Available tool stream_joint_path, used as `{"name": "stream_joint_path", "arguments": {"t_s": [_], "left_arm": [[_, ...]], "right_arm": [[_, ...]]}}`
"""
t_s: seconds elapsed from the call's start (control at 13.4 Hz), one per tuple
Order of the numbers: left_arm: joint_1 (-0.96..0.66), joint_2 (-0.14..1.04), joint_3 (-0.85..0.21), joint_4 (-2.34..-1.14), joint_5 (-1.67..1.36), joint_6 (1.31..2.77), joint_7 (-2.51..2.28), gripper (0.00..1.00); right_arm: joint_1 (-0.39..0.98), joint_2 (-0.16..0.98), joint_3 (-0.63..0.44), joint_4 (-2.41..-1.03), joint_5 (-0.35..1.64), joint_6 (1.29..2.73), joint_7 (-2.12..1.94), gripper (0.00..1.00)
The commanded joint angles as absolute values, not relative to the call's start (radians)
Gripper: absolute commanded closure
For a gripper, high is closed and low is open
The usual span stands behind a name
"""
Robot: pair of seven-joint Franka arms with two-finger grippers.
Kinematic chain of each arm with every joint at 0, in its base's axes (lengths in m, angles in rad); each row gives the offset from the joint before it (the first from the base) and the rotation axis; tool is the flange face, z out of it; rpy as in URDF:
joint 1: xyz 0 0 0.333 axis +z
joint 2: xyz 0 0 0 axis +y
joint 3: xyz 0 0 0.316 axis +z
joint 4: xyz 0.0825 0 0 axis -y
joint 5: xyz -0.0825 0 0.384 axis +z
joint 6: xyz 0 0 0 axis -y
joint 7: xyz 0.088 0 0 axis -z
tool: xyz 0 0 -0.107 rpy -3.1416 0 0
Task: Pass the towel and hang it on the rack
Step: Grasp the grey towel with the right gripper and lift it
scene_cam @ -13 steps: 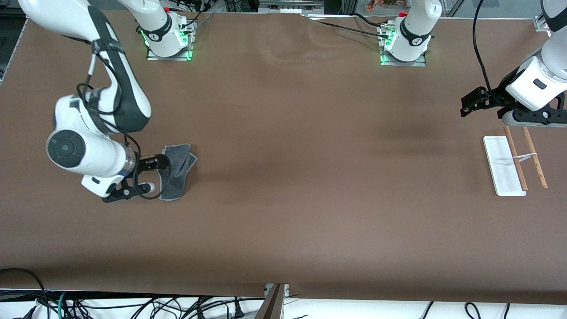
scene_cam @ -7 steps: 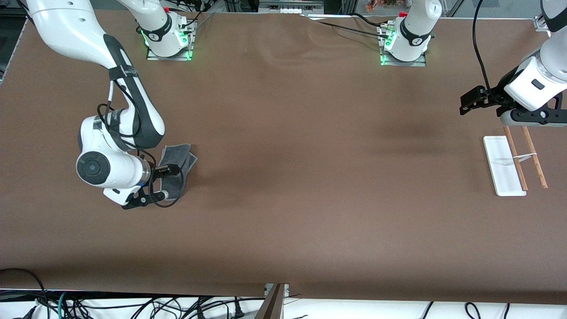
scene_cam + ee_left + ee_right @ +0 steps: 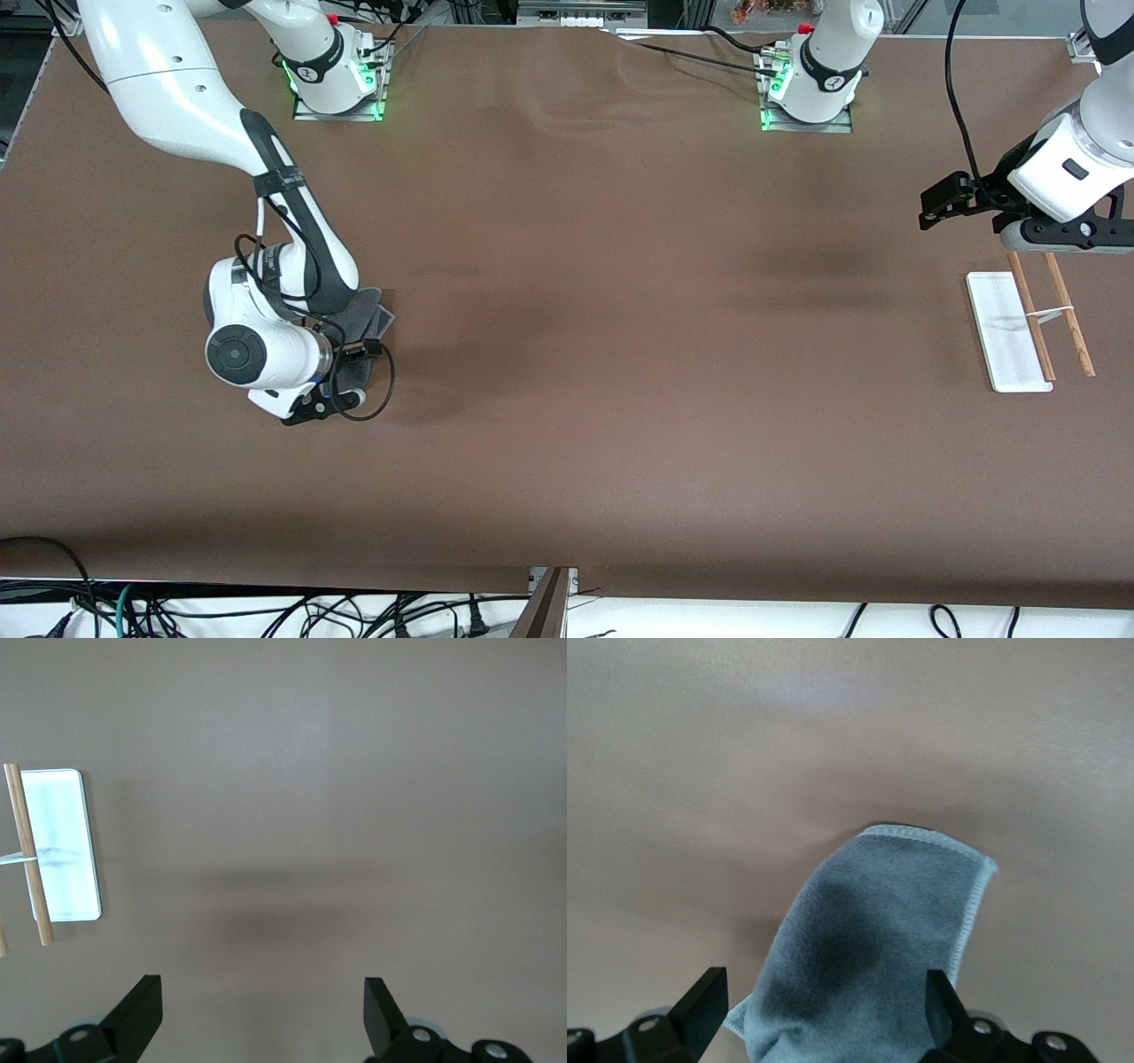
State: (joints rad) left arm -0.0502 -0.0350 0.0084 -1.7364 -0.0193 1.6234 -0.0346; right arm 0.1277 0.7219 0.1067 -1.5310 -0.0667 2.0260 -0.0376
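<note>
Your right gripper point(image 3: 824, 1005) straddles the crumpled dark grey cloth towel point(image 3: 873, 930), fingers spread, not yet clamped; your left gripper point(image 3: 262, 1010) waits, released, near the white-based wooden-rod rack point(image 3: 1010, 332).

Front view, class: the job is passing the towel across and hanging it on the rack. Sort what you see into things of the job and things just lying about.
Belonging to the job:
- small dark grey soft cloth towel
- white-based rack with two thin wooden rods
- right gripper, open over the towel
- left gripper, open, waiting above the table near the rack

Just lying about:
- black cables along the brown table edge

You find no readable text, labels, brands, numbers or signs anywhere: arms, desk, all three views blank.
</note>
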Motion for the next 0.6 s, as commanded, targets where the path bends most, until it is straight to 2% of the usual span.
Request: {"name": "stream_joint_path", "arguments": {"t_s": [0.0,0.22,0.3,0.52], "left_arm": [[-0.055,-0.038,0.011,-1.730,-0.008,1.609,-0.029,0.00],[-0.054,-0.038,0.011,-1.730,-0.008,1.609,-0.031,0.00],[-0.055,-0.038,0.011,-1.730,-0.008,1.609,-0.031,0.00],[-0.055,-0.038,0.011,-1.730,-0.008,1.609,-0.031,0.00]], "right_arm": [[0.133,0.724,0.104,-1.537,-0.054,2.020,-0.028,0.50],[0.133,0.723,0.104,-1.545,-0.054,2.004,-0.028,0.90],[0.133,0.723,0.104,-1.545,-0.052,1.994,-0.026,1.00],[0.135,0.715,0.104,-1.536,-0.052,1.991,-0.034,1.00]]}}
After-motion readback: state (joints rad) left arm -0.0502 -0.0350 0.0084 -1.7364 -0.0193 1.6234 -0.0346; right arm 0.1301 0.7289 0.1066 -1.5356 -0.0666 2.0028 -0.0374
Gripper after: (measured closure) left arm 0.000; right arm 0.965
